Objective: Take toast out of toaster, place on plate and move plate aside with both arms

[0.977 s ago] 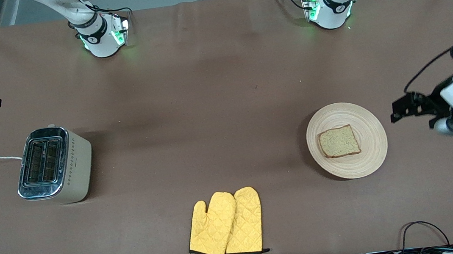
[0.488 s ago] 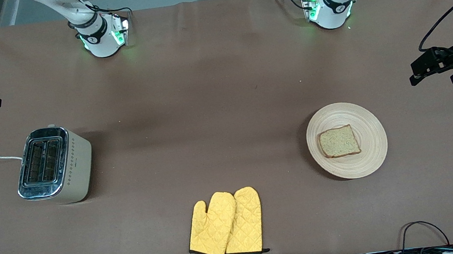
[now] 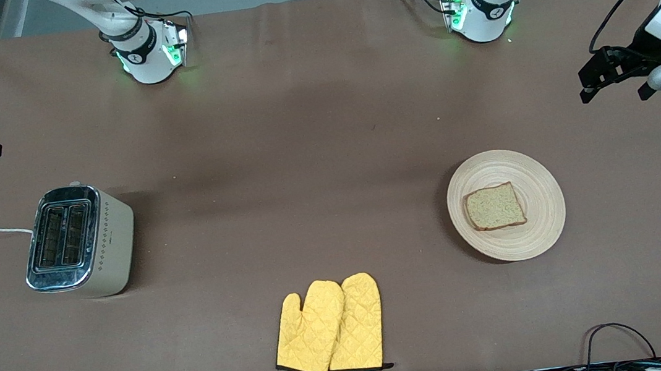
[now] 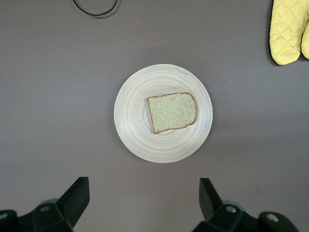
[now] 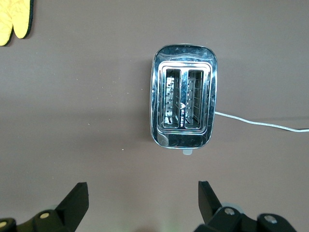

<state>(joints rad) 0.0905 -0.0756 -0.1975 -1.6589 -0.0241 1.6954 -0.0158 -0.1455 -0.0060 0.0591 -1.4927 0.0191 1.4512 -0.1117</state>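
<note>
Surface: brown table covering (image 3: 314, 150), flat, with cables along the edge nearest the front camera.
Oven mitts: yellow quilted pair (image 3: 329, 327), overlapping, lying nearest the front camera at mid-table.
Plate: round pale wooden plate (image 3: 544, 229), flat on the table toward the left arm's end, farther from the front camera than the mitts.
Plate contents: one toast (image 3: 493, 207), lying flat inside the rim, slightly off-centre; nothing touches it.
Toaster: metal-topped toaster (image 3: 78, 241) toward the right arm's end, upright, white cord trailing off the table edge.
Toaster contents: both slots show only wire racks in the right wrist view.
Left gripper: left gripper (image 3: 595, 77) in the air at the left arm's end of the table; fingers spread wide, holding nothing; plate and toast show between them in the left wrist view.
Right gripper: right gripper (image 5: 140, 203) above the toaster; fingers spread wide, holding nothing.
</note>
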